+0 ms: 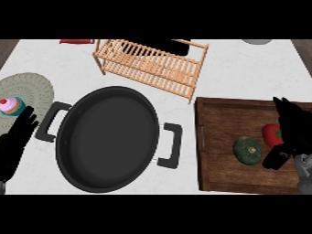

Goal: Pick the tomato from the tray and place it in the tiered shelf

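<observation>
just left of the right hand (294,132), touching its dark fingers, the tomato (272,134) lies on the wooden tray (219,169), its red body partly hidden behind the hand. the right hand reaches over the tray's right part with its fingers pointing up and away from the robot and its thumb (274,160) sticking out low to the left; the tomato sits in the crook between fingers and thumb, but whether the fingers are curled round it or only resting against it cannot be told. below and to the left of the tomato, just beside the thumb, a dark green squash (248,150) sits on the same tray, close to the tomato but apart from it. further left of the hand, beyond the tray's edge, a big black pan (108,139) with two handles lies on the white counter (43,59). up and to the left of the hand, past the tray's far corner, stands the wooden tiered shelf (151,64), tilted across the view. the left hand (13,141) shows at the lower left edge, spread with straight fingers up, next to the pan's left handle. just above it, a pink cupcake (10,106) stands on a round woven mat (30,87).
</observation>
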`<state>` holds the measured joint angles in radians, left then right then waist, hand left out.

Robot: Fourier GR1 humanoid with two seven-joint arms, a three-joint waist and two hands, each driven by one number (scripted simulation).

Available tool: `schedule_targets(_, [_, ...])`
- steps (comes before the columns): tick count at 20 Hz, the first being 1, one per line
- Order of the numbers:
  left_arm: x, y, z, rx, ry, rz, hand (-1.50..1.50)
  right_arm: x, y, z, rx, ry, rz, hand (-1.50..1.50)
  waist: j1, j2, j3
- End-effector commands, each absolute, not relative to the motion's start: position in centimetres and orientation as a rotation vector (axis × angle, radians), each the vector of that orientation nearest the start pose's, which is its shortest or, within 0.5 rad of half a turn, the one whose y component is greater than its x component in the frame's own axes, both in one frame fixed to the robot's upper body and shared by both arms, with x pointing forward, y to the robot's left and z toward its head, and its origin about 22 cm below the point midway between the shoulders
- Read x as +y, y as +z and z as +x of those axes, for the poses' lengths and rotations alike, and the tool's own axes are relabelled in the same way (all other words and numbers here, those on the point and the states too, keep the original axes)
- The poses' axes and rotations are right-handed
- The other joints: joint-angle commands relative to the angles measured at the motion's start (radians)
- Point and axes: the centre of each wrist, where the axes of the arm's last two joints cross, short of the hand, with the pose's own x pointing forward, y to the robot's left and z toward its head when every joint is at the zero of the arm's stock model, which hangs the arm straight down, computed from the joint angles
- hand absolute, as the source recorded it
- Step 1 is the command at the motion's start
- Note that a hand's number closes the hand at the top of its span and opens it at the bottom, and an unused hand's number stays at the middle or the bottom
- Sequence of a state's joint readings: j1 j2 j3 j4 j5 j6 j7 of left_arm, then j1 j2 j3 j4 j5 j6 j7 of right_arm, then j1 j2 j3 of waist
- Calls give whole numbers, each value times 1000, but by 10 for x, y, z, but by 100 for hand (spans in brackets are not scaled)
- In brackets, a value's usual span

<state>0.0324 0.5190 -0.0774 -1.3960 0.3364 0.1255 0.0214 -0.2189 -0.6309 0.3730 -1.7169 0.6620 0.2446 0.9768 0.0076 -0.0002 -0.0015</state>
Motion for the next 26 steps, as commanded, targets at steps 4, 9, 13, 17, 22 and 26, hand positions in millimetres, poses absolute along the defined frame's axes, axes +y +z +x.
schedule_targets(4, [340,1,234,-1339,-32,247,0,-266,67,265,-575,1015,-1146,-150,-6,0,2])
schedule_targets(9, [354,5,257,-1329,-52,241,0,-278,69,280,-551,1027,-1135,-150,-9,1,1])
schedule_targets(13, [359,12,236,-1342,-46,272,0,-292,62,291,-541,990,-1139,-150,-3,0,2])
schedule_targets(17, [344,-16,243,-1341,-48,236,0,-298,34,286,-575,999,-1156,-150,-6,1,2])
schedule_targets(22, [355,2,232,-1335,-44,246,0,-290,32,309,-600,1005,-1143,-150,-2,1,2])
schedule_targets(26, [367,0,229,-1334,-33,257,0,-333,22,295,-582,1000,-1136,-150,-5,0,2])
